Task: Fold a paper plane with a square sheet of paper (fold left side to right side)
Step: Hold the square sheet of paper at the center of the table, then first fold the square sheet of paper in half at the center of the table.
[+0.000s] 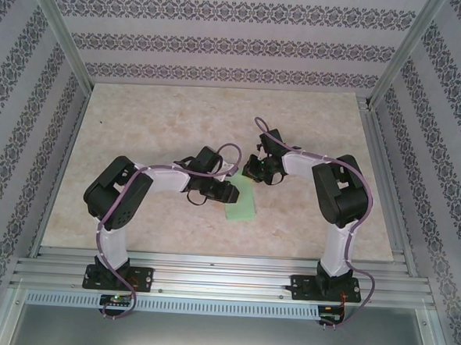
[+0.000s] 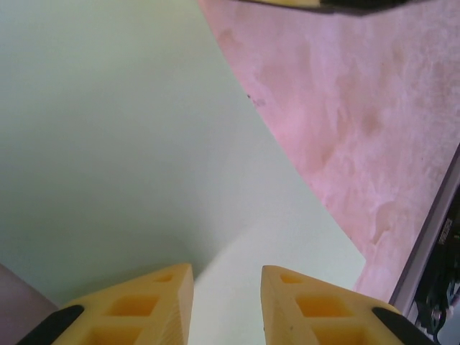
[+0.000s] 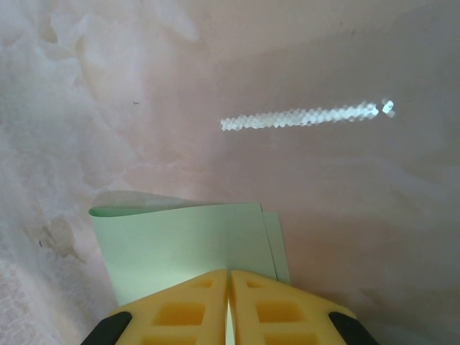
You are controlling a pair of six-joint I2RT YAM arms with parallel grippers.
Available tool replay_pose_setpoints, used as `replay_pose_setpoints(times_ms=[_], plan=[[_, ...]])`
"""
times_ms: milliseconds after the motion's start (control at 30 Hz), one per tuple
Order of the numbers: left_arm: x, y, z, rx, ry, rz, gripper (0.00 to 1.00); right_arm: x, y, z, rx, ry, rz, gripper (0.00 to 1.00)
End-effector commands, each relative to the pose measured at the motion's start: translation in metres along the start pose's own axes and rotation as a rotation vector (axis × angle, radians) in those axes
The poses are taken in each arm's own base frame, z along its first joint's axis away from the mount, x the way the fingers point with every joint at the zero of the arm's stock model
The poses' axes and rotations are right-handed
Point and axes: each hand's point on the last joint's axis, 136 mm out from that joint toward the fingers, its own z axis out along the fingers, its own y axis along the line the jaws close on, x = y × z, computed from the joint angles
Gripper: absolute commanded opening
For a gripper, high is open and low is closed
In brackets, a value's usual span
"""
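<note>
The green paper [image 1: 242, 204] lies folded over on the table [image 1: 139, 128], just toward 5 o'clock of its middle. The right gripper [image 3: 229, 280], at the paper's 12 o'clock edge, has its jaws pinched together on that edge. The left gripper [image 2: 226, 280], at the paper's 9 o'clock side, has its jaws apart over it.

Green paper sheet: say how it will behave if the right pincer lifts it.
Probably floppy: the green paper sheet bows in the left wrist view. Likely very light, being thin; its layers sit offset, so they may slide apart. The right pincer looks shut on its edge.
</note>
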Motion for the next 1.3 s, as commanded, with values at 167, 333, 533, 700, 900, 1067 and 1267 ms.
replay_pose_setpoints(times_ms=[167, 333, 533, 700, 900, 1067, 1267], plan=[[0.021, -0.011, -0.001, 0.044, 0.023, 0.083, 0.32, 0.009, -0.027, 0.008, 0.128, 0.023, 0.006, 0.10], [0.035, -0.011, 0.001, 0.049, 0.059, 0.090, 0.32, 0.008, -0.029, 0.006, 0.144, 0.023, -0.001, 0.11], [0.056, -0.019, 0.002, 0.063, 0.111, 0.132, 0.32, 0.010, -0.031, 0.008, 0.152, 0.029, 0.000, 0.10], [0.071, -0.024, 0.004, 0.068, 0.155, 0.156, 0.32, 0.011, -0.030, 0.009, 0.154, 0.032, -0.001, 0.11], [0.084, -0.031, 0.011, 0.067, 0.205, 0.192, 0.32, 0.012, -0.031, 0.009, 0.155, 0.035, 0.000, 0.10], [0.100, -0.031, 0.015, 0.057, 0.248, 0.196, 0.32, 0.011, -0.030, 0.008, 0.154, 0.032, -0.002, 0.10], [0.113, -0.031, 0.013, 0.067, 0.258, 0.186, 0.32, 0.012, -0.029, 0.008, 0.154, 0.035, -0.005, 0.10]])
